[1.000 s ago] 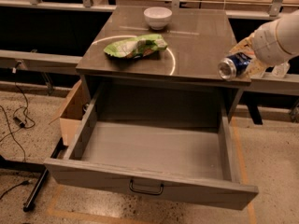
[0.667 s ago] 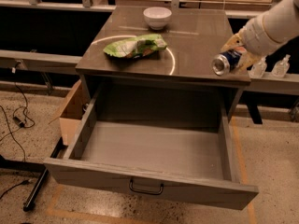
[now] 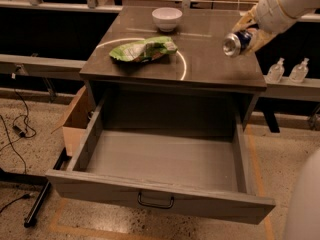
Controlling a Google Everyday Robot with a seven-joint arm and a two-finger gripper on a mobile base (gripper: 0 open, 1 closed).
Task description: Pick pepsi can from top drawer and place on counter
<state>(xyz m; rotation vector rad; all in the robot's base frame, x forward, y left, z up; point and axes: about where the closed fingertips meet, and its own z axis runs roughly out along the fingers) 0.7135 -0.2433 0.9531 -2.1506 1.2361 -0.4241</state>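
Note:
My gripper (image 3: pixel 246 34) is shut on the pepsi can (image 3: pixel 236 41), a dark-blue can held on its side with its silver end facing the camera. It hangs above the right part of the counter (image 3: pixel 210 64), near the right edge. The white arm comes in from the upper right. The top drawer (image 3: pixel 160 159) is pulled wide open below the counter, with a black pull handle (image 3: pixel 155 202) on its front. Nothing lies in the drawer.
A green snack bag (image 3: pixel 142 49) lies on the counter's left middle, inside a pale ring mark. A white bowl (image 3: pixel 167 18) stands at the counter's back. A cardboard box (image 3: pixel 75 121) sits left of the drawer. Two clear bottles (image 3: pixel 287 70) stand on a ledge at the right.
My gripper has carried the can up and leftward, from beside the counter's right edge to above the counter's right side.

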